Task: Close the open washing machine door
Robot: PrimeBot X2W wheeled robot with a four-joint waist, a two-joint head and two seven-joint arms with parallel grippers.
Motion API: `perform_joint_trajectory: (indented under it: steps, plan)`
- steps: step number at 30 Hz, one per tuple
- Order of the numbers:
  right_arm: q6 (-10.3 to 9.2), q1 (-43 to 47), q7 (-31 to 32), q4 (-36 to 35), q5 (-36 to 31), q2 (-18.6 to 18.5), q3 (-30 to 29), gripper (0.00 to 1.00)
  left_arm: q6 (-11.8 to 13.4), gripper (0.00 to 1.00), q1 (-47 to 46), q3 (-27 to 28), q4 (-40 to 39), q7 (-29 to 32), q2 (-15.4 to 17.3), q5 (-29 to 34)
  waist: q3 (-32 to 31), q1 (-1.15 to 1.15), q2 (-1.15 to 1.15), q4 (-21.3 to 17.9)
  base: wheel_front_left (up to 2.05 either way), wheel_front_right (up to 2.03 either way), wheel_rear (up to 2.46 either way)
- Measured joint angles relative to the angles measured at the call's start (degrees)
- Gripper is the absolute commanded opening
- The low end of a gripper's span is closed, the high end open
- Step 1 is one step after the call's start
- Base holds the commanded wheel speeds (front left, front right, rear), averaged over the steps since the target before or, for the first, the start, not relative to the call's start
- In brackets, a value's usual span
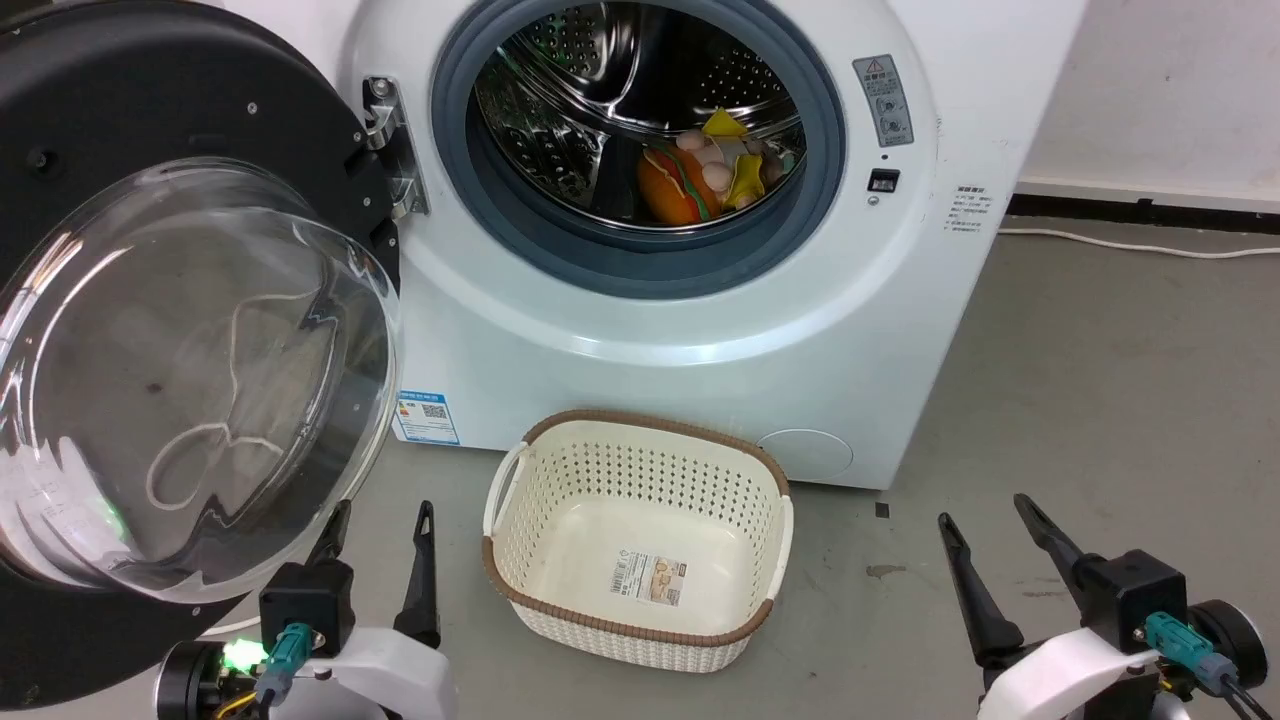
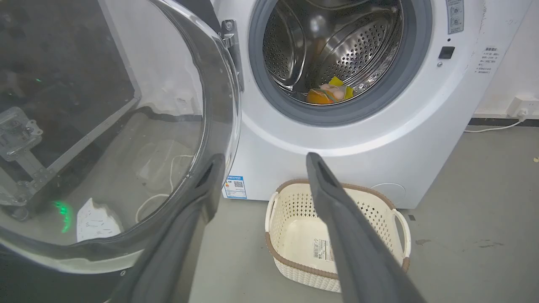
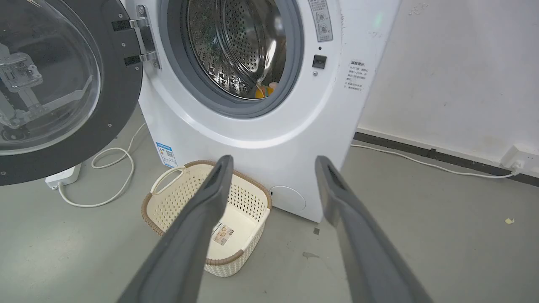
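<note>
Head view is showing my left pincer [image 1: 383,512] open beside the black-rimmed round glass door [image 1: 190,340]; I'm judging it heavy, stiff, best pushed at the rim.

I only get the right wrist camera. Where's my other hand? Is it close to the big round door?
Observer: Head view: the left gripper sits low, just under the glass bowl of the washing machine door, fingers apart.
Operator: Is it touching the door?
Observer: In the left wrist view one finger overlaps the door's edge; I cannot tell whether they touch.
Operator: What's in there for washing?
Observer: Head view: a small pile of colourful things, orange and yellow, lies at the bottom of the drum.
</note>
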Motion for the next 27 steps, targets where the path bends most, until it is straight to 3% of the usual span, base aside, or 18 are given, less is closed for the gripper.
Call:
perform_joint_trajectory:
  steps: [14,27]
  plan:
    - [0.0,0.11,-1.56,-0.02,0.65,-0.01,-0.73,1.0,-0.53,1.0,0.0,-0.41,-0.12,-1.6,0.12,0.0,-0.21,0.0,0.0,1.66,0.0,0.0,0.0]
    - [0.0,0.32,-3.11,-0.11,1.51,-0.01,0.21,1.0,-0.63,1.0,0.04,-0.44,-0.8,-3.09,0.65,-0.01,-0.72,0.0,0.0,6.41,0.0,0.0,0.0]
